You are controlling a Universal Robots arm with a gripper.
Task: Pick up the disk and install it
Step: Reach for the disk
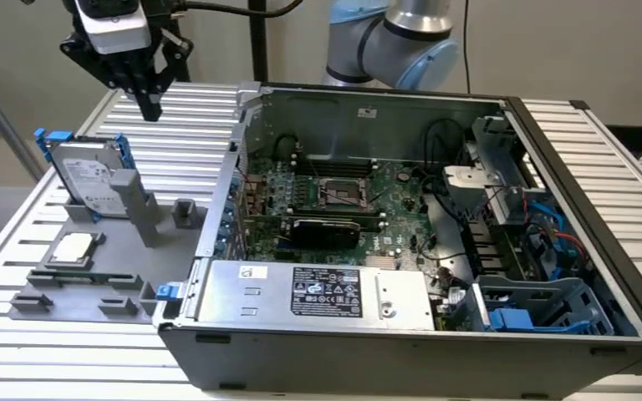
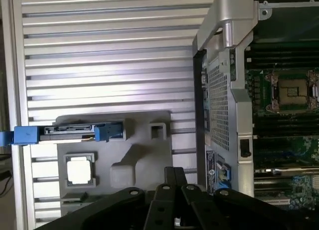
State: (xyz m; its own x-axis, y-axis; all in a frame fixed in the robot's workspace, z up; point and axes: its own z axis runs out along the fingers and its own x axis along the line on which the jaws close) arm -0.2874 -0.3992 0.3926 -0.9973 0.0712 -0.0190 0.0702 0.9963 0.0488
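Note:
The disk [image 1: 87,175] stands upright on its edge in a slot of the grey fixture [image 1: 176,244], at the exterior view's left; its white label and blue rails show. From the wrist view, the disk [image 2: 70,132] appears edge-on with blue rail ends on both sides. My gripper [image 1: 148,107] hangs high above the slatted table, behind the disk and apart from it, fingers pointing down. Its fingers meet at the tips and hold nothing. In the wrist view the gripper [image 2: 173,177] is seen over the fixture [image 2: 144,150].
An open computer case [image 1: 366,109] fills the exterior view's right, with motherboard [image 1: 333,192], power supply [image 1: 321,292] and a blue drive cage [image 1: 538,305] at its near right corner. A square silver processor chip [image 1: 73,248] lies on the fixture. The slatted table [image 1: 176,125] surrounds everything.

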